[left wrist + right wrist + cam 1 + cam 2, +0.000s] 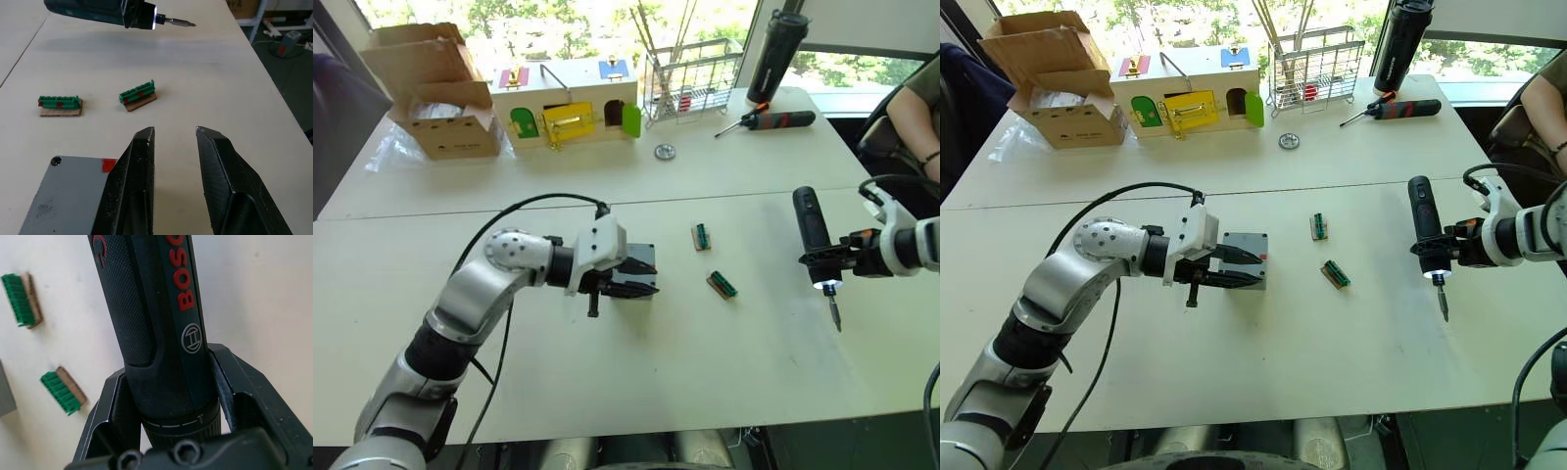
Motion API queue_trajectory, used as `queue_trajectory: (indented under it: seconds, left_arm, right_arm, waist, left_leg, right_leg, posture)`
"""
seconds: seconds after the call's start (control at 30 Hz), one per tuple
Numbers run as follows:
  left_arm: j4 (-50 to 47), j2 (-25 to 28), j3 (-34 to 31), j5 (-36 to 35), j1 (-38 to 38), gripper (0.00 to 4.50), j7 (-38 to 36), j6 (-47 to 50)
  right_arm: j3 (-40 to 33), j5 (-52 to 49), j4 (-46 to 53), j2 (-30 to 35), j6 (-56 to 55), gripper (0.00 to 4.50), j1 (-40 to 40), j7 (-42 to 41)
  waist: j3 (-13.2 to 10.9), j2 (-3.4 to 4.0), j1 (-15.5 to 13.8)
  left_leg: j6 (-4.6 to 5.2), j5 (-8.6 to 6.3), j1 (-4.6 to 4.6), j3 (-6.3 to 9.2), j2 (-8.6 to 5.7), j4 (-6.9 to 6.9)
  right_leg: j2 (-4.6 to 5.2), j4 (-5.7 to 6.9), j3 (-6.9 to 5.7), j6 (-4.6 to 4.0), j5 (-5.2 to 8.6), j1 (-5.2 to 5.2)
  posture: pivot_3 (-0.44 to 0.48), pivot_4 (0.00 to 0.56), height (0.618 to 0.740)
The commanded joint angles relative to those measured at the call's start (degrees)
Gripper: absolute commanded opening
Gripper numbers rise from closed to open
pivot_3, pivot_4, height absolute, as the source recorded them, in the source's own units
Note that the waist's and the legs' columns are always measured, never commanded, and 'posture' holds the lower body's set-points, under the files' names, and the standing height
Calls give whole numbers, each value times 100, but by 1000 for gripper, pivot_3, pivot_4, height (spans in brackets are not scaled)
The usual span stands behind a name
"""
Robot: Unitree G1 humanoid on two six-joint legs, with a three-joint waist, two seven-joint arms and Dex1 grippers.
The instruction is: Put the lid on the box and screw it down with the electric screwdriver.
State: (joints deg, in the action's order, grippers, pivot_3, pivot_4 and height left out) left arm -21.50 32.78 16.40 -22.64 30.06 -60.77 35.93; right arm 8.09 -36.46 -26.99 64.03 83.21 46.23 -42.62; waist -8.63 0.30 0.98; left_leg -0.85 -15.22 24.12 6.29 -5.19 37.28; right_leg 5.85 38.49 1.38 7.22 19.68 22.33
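Note:
The grey box [1244, 245] stands mid-table, a red mark on its side. Its top is flat and grey with a corner hole [57, 160], so the lid [68, 196] seems to lie on it. My left gripper [173, 131] is part open above the box. The box is below the fingers, and nothing sits in the gap. To the right, my right gripper [824, 260] is shut on the black electric screwdriver [810, 227]. I hold it above the table with its bit [835, 315] pointing down and its tip light on.
Two green terminal blocks [701, 236] [722, 284] lie between the box and the screwdriver. Along the far edge stand a cardboard box [435, 93], a wooden latch box [566, 103], a wire rack [690, 78], a black bottle [778, 54] and a red-and-black hand screwdriver [773, 120]. A person's arm [920, 108] is at the right.

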Motion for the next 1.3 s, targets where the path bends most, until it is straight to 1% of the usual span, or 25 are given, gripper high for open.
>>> queue_trajectory:
  seconds: [0.03,0.23,0.4,0.43,0.47,0.57,0.6,0.77,0.97,1.1,1.2,1.23,1.27,1.3]
  left_arm:
    - [-269,-12,-160,-134,-79,1343,189,112]
    - [-263,-116,-327,-95,-244,1343,584,-7]
    - [-269,-25,-375,17,-367,1343,698,-238]
    - [-264,-1,-384,-10,-367,1343,676,-236]
    - [-253,15,-390,-33,-360,1343,663,-231]
    - [-167,94,-431,-177,-318,1343,538,-109]
    - [-128,128,-456,-265,-298,1343,467,-19]
    - [126,117,-638,-368,-186,1343,437,-23]
    - [376,166,-854,-358,-129,1343,485,-113]
    - [495,221,-1187,-464,-242,1343,553,-80]
    - [604,311,-1615,-966,-329,1343,606,579]
    - [662,354,-1756,-1148,-332,1343,653,878]
    - [730,443,-1869,-1153,-398,1343,675,920]
    - [804,553,-1979,-1100,-510,1343,706,913]
  right_arm:
    - [319,538,-559,-72,-547,1767,448,-482]
    - [963,1421,-1477,-377,-1288,1767,854,-1186]
    - [1010,1917,-2022,-560,-1614,1767,1062,-1545]
    - [1028,1996,-2058,-574,-1657,2786,1064,-1626]
    - [1040,2081,-2096,-586,-1702,3063,1067,-1673]
    - [967,2261,-2229,-640,-1756,4237,1112,-1720]
    - [941,2321,-2260,-653,-1785,4482,1125,-1714]
    - [791,2520,-2270,-642,-1967,4482,1108,-1737]
    - [465,2575,-1893,-532,-2239,4482,979,-1763]
    - [201,2584,-1152,-326,-2479,4482,735,-1749]
    - [-161,2542,-386,-137,-2755,4482,421,-1588]
    - [-385,2499,-140,-132,-2920,4482,307,-1457]
    - [-705,2431,147,-157,-3021,4482,180,-1251]
    - [-1194,2264,649,-243,-3310,4482,-96,-1110]
  waist:
    - [-2,-2,-5]
    - [-6,-7,-10]
    - [-11,-15,-13]
    - [-11,-15,-13]
    - [-11,-15,-16]
    - [-10,-16,-23]
    - [-10,-16,-30]
    - [-10,-16,-49]
    - [-10,-16,-21]
    - [-10,-16,-23]
    - [-10,-16,-24]
    - [-10,-16,-23]
    - [-10,-16,-20]
    - [-10,-16,-18]
  left_leg:
    - [0,0,0,0,0,0]
    - [-2,1,0,2,0,4]
    - [-4,2,0,5,-2,14]
    - [-4,2,0,5,-2,15]
    - [-5,2,0,5,-2,16]
    - [-5,2,0,6,-2,18]
    - [-5,2,0,6,-2,19]
    - [-5,2,0,10,-9,23]
    - [-5,2,0,10,-8,20]
    - [-5,2,1,9,-8,19]
    - [-6,2,2,9,-7,14]
    - [-6,2,2,9,-7,13]
    - [-6,2,2,11,-6,12]
    - [-6,2,2,12,-5,12]
  right_leg:
    - [0,0,0,0,0,0]
    - [-6,0,-1,0,0,-1]
    - [-5,1,-2,4,-2,-7]
    - [-5,0,-2,5,-3,-7]
    - [-4,0,-2,6,-3,-7]
    - [-2,0,-3,7,-4,-9]
    - [-1,0,-3,7,-4,-9]
    - [0,0,-6,7,-4,-13]
    - [0,2,-6,8,-5,-9]
    - [1,5,-5,8,-5,-4]
    - [2,8,-5,8,-5,2]
    - [2,8,-5,8,-5,3]
    - [2,9,-4,8,-4,3]
    - [2,11,-5,8,-4,4]
  posture:
    - [0,150,740]
    - [0,150,740]
    - [0,150,740]
    - [0,150,740]
    - [0,150,740]
    - [0,150,740]
    - [0,150,740]
    - [0,150,740]
    - [0,150,740]
    - [0,150,740]
    - [0,150,740]
    - [0,150,740]
    - [0,150,740]
    - [0,150,740]
